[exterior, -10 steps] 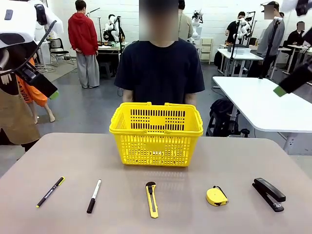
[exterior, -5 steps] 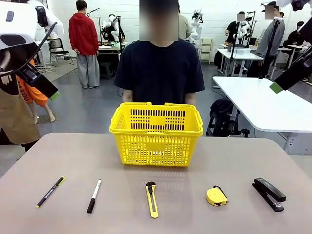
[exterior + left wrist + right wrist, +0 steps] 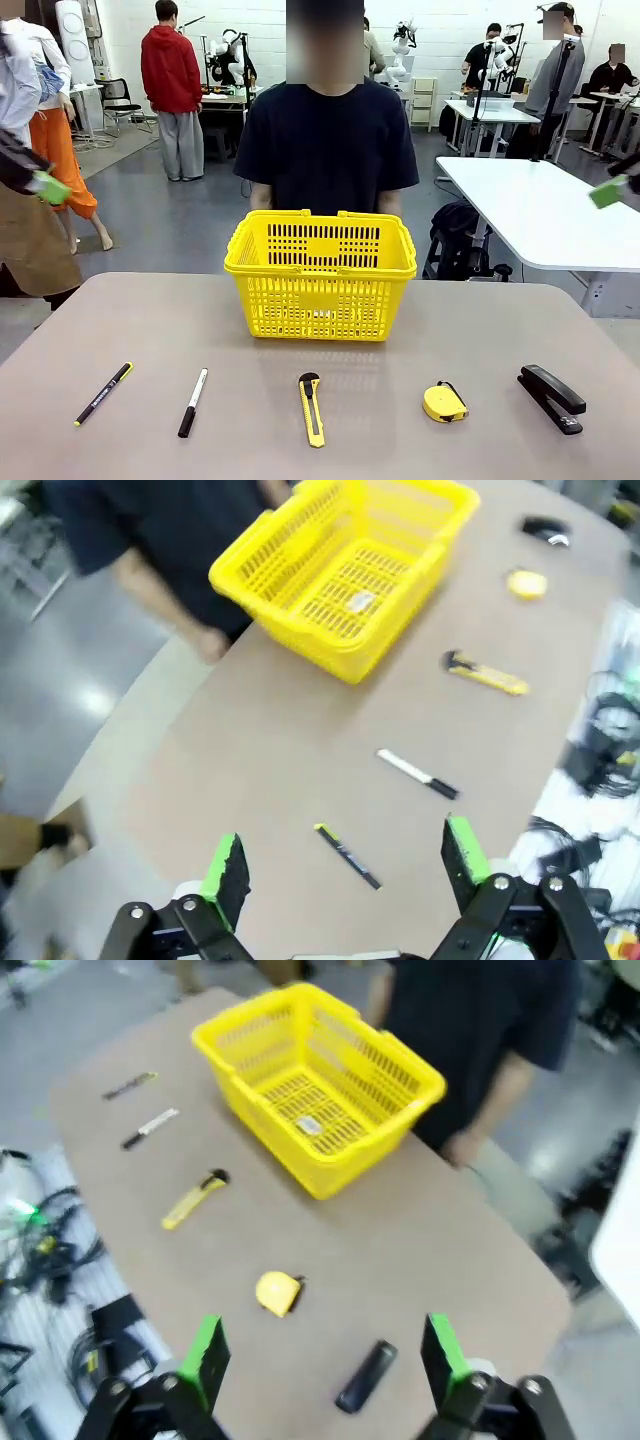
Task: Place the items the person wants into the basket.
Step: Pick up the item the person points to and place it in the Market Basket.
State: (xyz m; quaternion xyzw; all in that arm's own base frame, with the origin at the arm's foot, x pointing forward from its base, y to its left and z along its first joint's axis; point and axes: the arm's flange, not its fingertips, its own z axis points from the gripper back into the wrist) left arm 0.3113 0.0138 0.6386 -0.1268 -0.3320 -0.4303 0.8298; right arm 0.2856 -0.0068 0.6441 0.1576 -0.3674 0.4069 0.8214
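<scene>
Drawn back sideways, left gripper [image 3: 343, 850] and right gripper [image 3: 320, 1338] hang wide open, empty, well clear of the row before the basket [image 3: 320, 262]: marker [image 3: 193, 402] nearest the left, stapler nearest the right, box cutter [image 3: 312, 408] midway, pointing lengthwise at it.

The left gripper [image 3: 343, 858] and right gripper [image 3: 323, 1345] share black linkage fingers [image 3: 232, 882], bright green pads [image 3: 462, 848] at the tips and round silver bolts [image 3: 497, 882] at the joints behind them
</scene>
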